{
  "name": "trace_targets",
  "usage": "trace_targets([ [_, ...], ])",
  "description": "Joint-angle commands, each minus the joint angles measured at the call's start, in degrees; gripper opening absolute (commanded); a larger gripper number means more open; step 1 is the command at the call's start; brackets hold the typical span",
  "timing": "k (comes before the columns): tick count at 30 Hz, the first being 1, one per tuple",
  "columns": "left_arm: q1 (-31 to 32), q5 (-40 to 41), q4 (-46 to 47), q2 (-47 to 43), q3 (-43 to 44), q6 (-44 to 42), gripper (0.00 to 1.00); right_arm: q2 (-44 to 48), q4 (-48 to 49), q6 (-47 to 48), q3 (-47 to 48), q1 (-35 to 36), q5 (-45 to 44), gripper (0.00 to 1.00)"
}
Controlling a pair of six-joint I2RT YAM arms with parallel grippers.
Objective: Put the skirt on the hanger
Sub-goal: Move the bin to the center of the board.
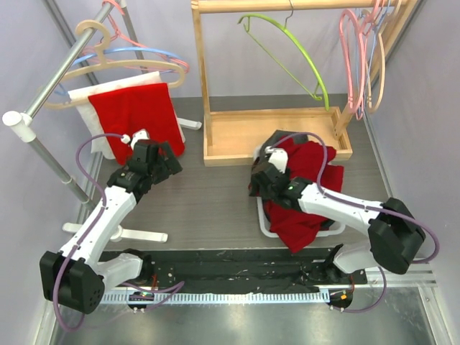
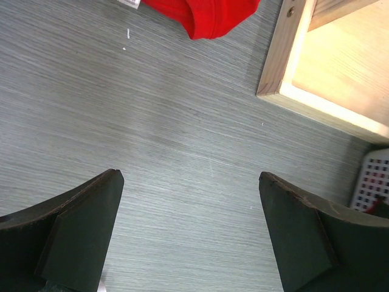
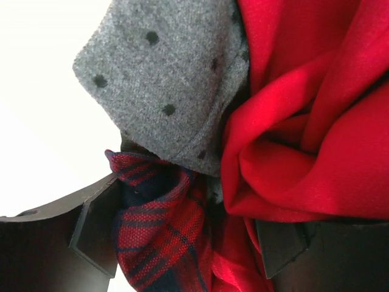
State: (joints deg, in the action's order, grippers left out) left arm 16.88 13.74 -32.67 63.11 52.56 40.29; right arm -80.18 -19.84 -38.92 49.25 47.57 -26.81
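Note:
A heap of garments fills the white basket (image 1: 264,224): red cloth (image 1: 314,164), a red and navy plaid piece (image 3: 159,226) and a grey dotted piece (image 3: 170,79). I cannot tell which one is the skirt. My right gripper (image 1: 260,177) is pushed into the heap's left side. Its jaws stand wide, with plaid and red folds (image 3: 304,128) between them (image 3: 188,238). A green hanger (image 1: 302,57) hangs on the wooden rack. My left gripper (image 1: 167,159) hovers open over bare table (image 2: 191,182), holding nothing.
The wooden rack's tray base (image 1: 244,136) stands at the back centre, with its corner in the left wrist view (image 2: 340,67). Pink and blue hangers (image 1: 357,50) hang at its right. A metal rail at left carries hangers (image 1: 108,61) and a red garment (image 1: 140,108).

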Motion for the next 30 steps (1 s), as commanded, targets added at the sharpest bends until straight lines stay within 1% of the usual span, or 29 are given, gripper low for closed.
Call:
trace_targets([
  [1,0.2,-1.1,2.9,0.8,0.0,0.6,0.99,3.4,-11.4,0.7,-3.5,-5.2,-3.3,0.79],
  [5,0.2,-1.3,2.9,1.1,0.4,0.2,0.99,6.6,-14.3,3.8,2.5,-5.2,-3.5,0.81],
  [6,0.2,-1.2,2.6,1.2,0.5,0.1,0.99,7.1,-15.0,4.8,6.2,-5.1,-3.1,0.81],
  [7,0.2,-1.3,2.5,1.2,0.7,0.1,1.0,7.6,-16.3,5.2,7.9,-4.6,-2.5,0.81],
  [9,0.2,-0.9,2.0,1.2,1.3,0.0,1.0,8.5,-17.2,6.2,12.5,-3.1,-2.7,0.81],
  [12,0.2,-0.4,1.6,1.0,1.8,-0.1,1.0,7.9,-18.9,6.5,17.0,0.1,-2.8,0.81],
  [15,0.3,-0.2,1.6,0.9,1.9,0.0,1.0,6.2,-19.9,5.6,18.9,4.7,-3.6,0.81],
  [17,0.2,-0.1,1.6,0.9,1.9,-0.1,1.0,3.6,-19.9,3.9,18.8,7.5,-3.9,0.81],
  [19,0.3,-0.3,1.5,1.0,1.8,-0.1,1.0,0.7,-19.1,2.3,17.5,8.6,-3.3,0.79],
  [20,0.3,-0.5,1.6,1.0,1.7,-0.1,1.0,-0.2,-19.0,0.0,17.0,9.0,-3.2,0.76],
  [21,0.2,-0.6,1.5,1.0,1.6,-0.1,1.0,-1.1,-18.6,-1.0,15.5,9.2,-2.0,0.71],
  [22,0.2,-1.1,1.6,1.0,1.4,-0.1,1.0,-2.1,-17.5,-2.0,14.5,9.5,-2.0,0.69],
  [23,0.3,-1.3,1.7,1.0,1.3,0.0,1.0,-2.3,-17.1,-4.7,13.2,9.5,-2.0,0.64],
  [25,0.2,-1.9,2.2,1.1,0.8,0.2,1.0,-2.1,-14.6,-6.9,9.1,9.6,-2.1,0.6],
  [27,0.2,-2.5,2.8,1.1,0.4,0.3,1.0,-1.0,-13.0,-9.9,4.8,9.5,-4.0,0.54],
  [29,0.3,-3.2,3.4,1.6,-0.1,0.6,1.0,-0.6,-12.4,-11.4,3.1,9.4,-5.8,0.49],
  [30,0.3,-3.5,3.6,1.7,-0.1,0.7,1.0,-0.5,-12.4,-12.5,1.8,9.5,-6.8,0.48],
])
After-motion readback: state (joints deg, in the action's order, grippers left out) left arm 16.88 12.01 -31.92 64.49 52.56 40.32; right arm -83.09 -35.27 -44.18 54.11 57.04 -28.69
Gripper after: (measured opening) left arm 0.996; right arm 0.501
